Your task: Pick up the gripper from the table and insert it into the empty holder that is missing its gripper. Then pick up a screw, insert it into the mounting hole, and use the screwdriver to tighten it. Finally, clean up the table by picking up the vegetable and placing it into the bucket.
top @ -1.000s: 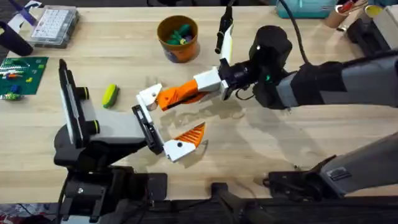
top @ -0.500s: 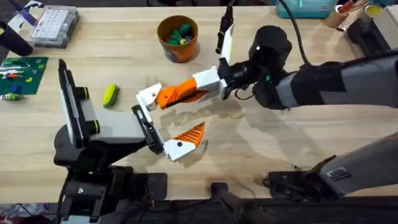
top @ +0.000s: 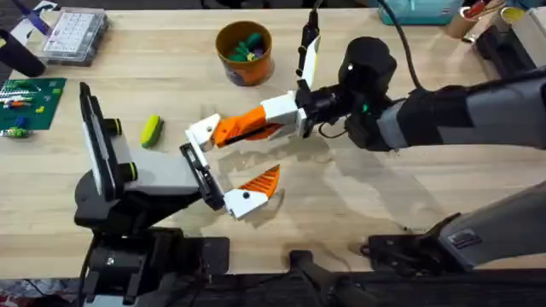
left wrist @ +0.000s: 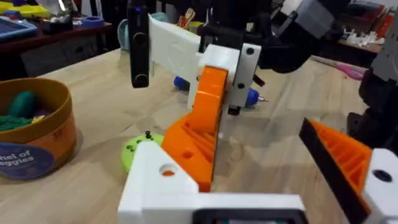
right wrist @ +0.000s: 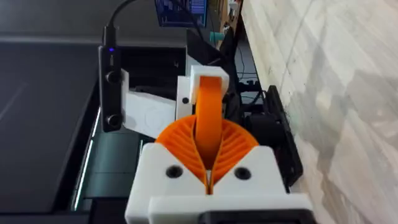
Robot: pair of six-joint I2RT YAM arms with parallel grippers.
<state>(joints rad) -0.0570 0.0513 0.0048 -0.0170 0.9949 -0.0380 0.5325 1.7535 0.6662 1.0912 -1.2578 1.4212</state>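
Right tool (top: pixel 294 117) clamped on the gripper (top: pixel 247 125), tip seated in the holder (top: pixel 204 130); left tool open.

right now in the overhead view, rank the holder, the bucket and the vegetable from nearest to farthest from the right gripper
From the right gripper:
1. the holder, just beyond the tip of the orange gripper that the right gripper holds, toward the left arm.
2. the bucket, farther back on the table.
3. the vegetable, out past the holder, left side.

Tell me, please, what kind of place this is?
Probably a robotics workshop or lab: a wooden workbench, a green circuit board, a clear box of small parts, and cluttered benches behind.
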